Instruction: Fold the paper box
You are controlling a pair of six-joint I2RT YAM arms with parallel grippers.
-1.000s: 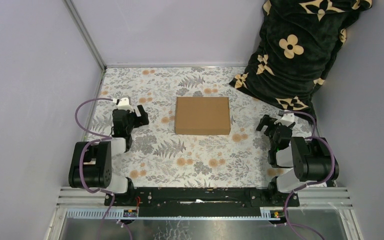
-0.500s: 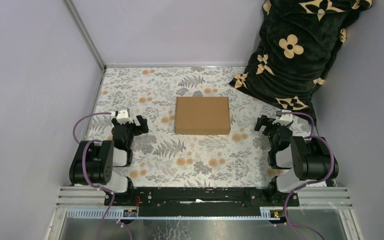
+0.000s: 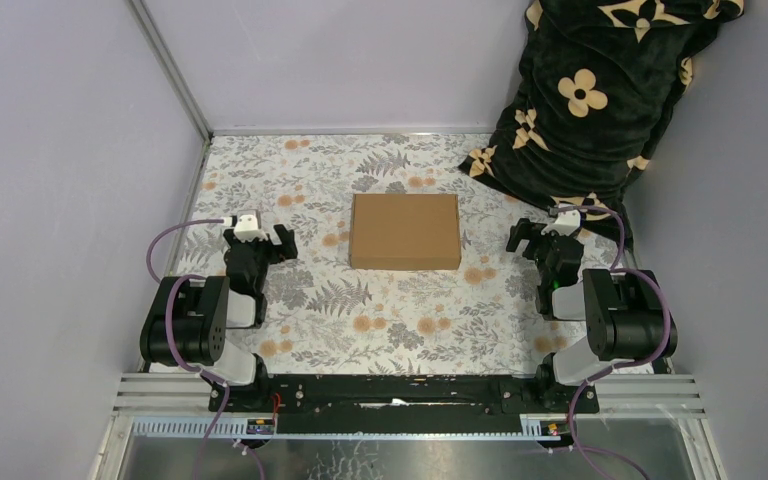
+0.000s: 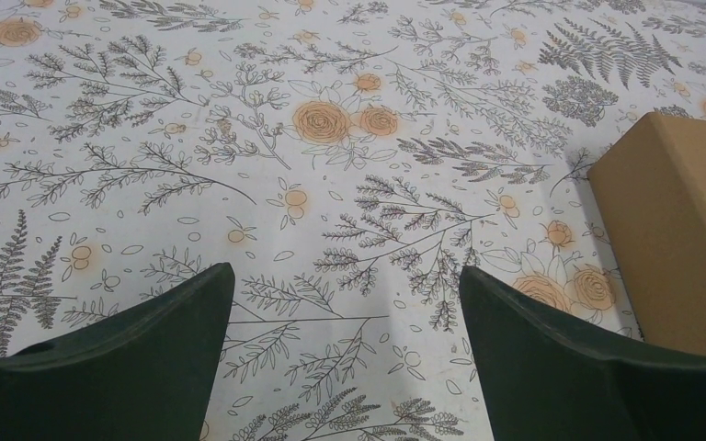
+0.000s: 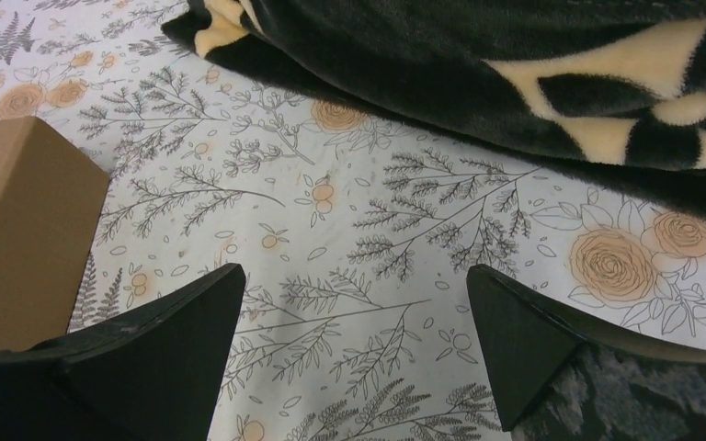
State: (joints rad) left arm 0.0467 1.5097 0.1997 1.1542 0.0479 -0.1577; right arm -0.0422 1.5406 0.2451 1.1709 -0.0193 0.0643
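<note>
Both jaws spread, empty. Left gripper (image 4: 345, 280) and right gripper (image 5: 354, 276) sit either side of the paper box (image 3: 405, 231), which lies closed, clear of each.

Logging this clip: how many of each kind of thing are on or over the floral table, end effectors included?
Paper box: 1
Black blanket with cream flowers: 1
End effectors: 2, the left end effector and the right end effector, both open
Total: 4
</note>
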